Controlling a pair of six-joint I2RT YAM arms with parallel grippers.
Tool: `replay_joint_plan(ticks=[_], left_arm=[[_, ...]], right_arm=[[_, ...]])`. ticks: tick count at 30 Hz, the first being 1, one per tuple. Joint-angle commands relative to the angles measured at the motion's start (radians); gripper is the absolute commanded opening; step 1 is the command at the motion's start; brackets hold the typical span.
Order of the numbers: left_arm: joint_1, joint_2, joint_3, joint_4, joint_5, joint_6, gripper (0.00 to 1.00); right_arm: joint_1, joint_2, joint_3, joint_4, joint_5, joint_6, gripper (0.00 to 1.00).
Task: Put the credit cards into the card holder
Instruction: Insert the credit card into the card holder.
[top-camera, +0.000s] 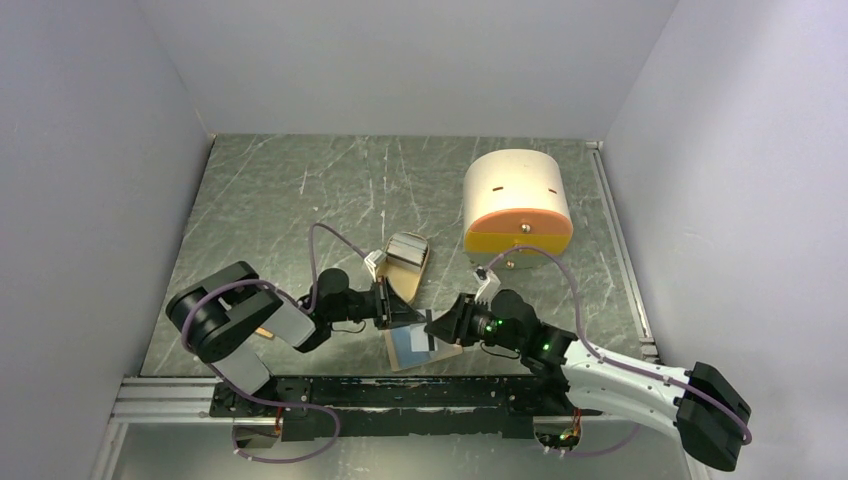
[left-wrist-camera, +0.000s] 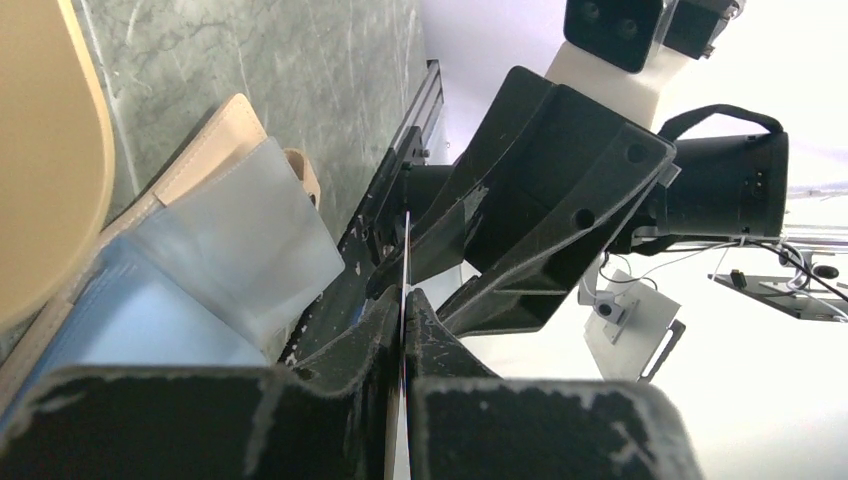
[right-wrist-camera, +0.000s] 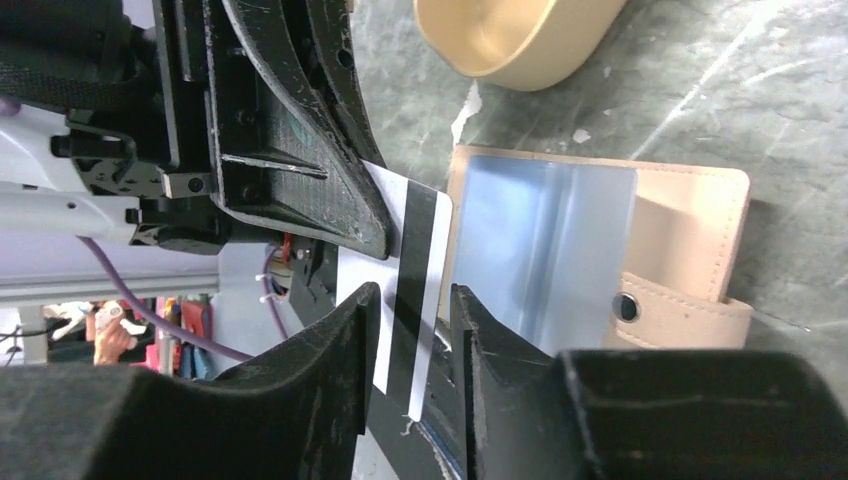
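The beige card holder (top-camera: 447, 352) lies open near the table's front edge, with the light blue card (top-camera: 409, 346) in its clear pocket. In the right wrist view the holder (right-wrist-camera: 690, 240) shows its snap tab, and the blue card (right-wrist-camera: 540, 240) lies in it. My left gripper (top-camera: 412, 318) is shut on the whitish card with the dark stripe (right-wrist-camera: 418, 240) and holds it roughly flat above the holder. My right gripper (top-camera: 442, 325) is open. Its fingers (right-wrist-camera: 340, 340) stand either side of the striped card's free end, above it.
The oval tan tray (top-camera: 405, 265) stands just behind the grippers and holds a pale piece; it also shows in the right wrist view (right-wrist-camera: 510, 45). The cream box with the orange front (top-camera: 517, 205) stands at the back right. A black rail (top-camera: 400, 392) runs along the front edge.
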Motion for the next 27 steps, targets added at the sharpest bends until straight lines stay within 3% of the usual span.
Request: replay_joint_plan(ticks=[1,7,8,13,16,20,22,27], left_arm=[[-0.005,-0.048,-0.015,0.151,0.001,-0.008,0.09],[-0.006,-0.138,-0.009,0.017,-0.034,0.054,0.09],[-0.006,-0.157,-0.005,-0.017,-0.041,0.068,0.11],[-0.004,-0.308,-0.013,-0.258,-0.143,0.126,0.41],[-0.001,-0.437,0.020,-0.539,-0.243,0.177,0.50],[-0.001,-0.543,0.149,-1.063,-0.424,0.298,0.53],[-0.001,-0.565,0.169,-1.197,-0.494,0.306,0.49],[-0.001,-0.570,0.102,-1.138,-0.447,0.310,0.42]], right_arm=[[-0.009,-0.019,0.002,0.080,-0.042,0.024,0.32],[-0.009,-0.052,-0.024,0.135,-0.036,0.063,0.00],[-0.009,-0.058,-0.028,0.142,-0.034,0.064,0.00],[-0.025,-0.075,-0.023,0.083,-0.019,-0.001,0.00],[-0.049,-0.072,0.002,-0.003,-0.016,-0.074,0.00],[-0.069,0.018,0.049,-0.051,-0.045,-0.172,0.00],[-0.077,0.072,0.077,-0.061,-0.065,-0.202,0.00],[-0.102,0.151,0.068,-0.007,-0.092,-0.199,0.00]])
